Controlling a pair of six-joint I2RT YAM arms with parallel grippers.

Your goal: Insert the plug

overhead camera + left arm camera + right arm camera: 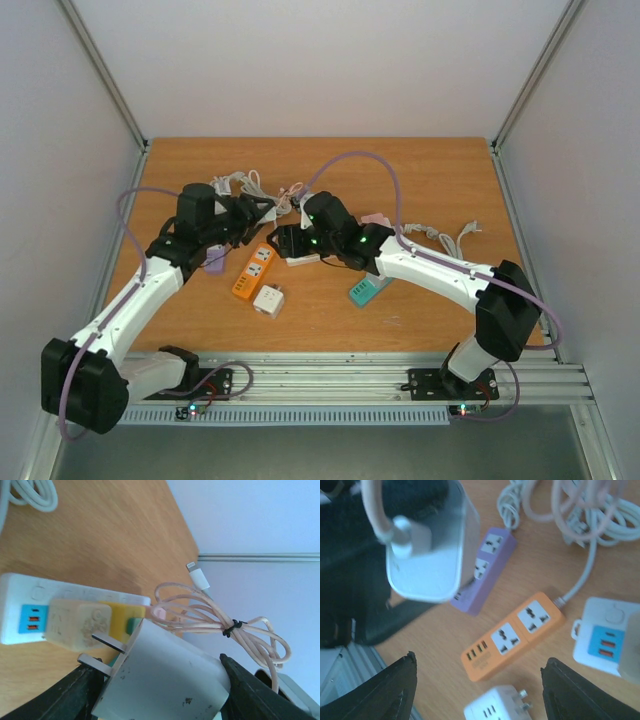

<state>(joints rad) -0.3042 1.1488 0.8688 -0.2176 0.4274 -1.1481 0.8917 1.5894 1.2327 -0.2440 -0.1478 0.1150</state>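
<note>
White charger (427, 560) above purple strip (485, 570)

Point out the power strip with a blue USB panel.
The white strip at the right wrist view's right edge; the purple strip and the orange strip lack any blue.

A robotics lab test cell
White panels (300, 60) on aluminium framing (104, 70) box in a wooden table (450, 180); two robot arms (135, 295) are bolted to a slotted rail (340, 375).
</note>
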